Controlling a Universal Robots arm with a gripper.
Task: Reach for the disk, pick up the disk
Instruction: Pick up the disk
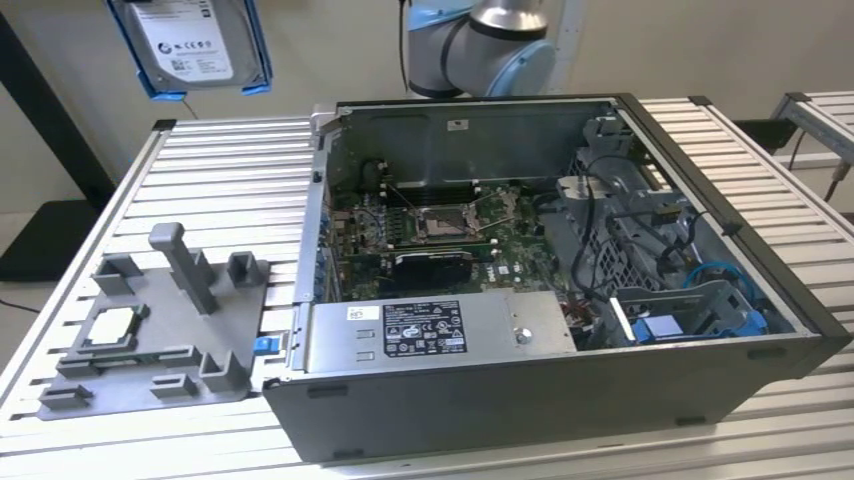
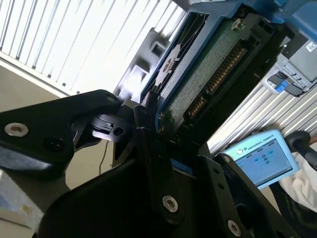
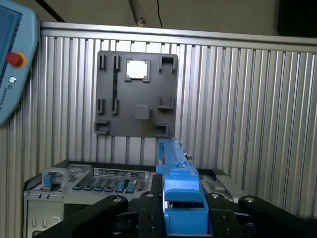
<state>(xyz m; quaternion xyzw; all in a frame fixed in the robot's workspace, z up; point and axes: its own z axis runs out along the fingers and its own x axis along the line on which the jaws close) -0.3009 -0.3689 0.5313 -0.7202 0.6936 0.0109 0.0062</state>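
counts: we see one disk [image 1: 187, 45], one gripper [image 3: 182, 198], one open computer case [image 1: 534, 410], one grey fixture plate [image 1: 167, 335], one square chip [image 1: 114, 325] on the plate.
disk position: in the air, high above the table [image 1: 227, 170], clear of the case.
disk axis: long axis roughly vertical, label facing the exterior view.
jaws: clamped on the disk's blue bracket.

The arm [image 1: 487, 55] has fat rounded joint housings, silver-grey metal with pale blue caps. The tool [image 3: 183, 213] is matte black all over: chunky flat linkage bars [image 2: 49, 134] with rounded ends, pinned together by small shiny silver screws [image 2: 170, 202].
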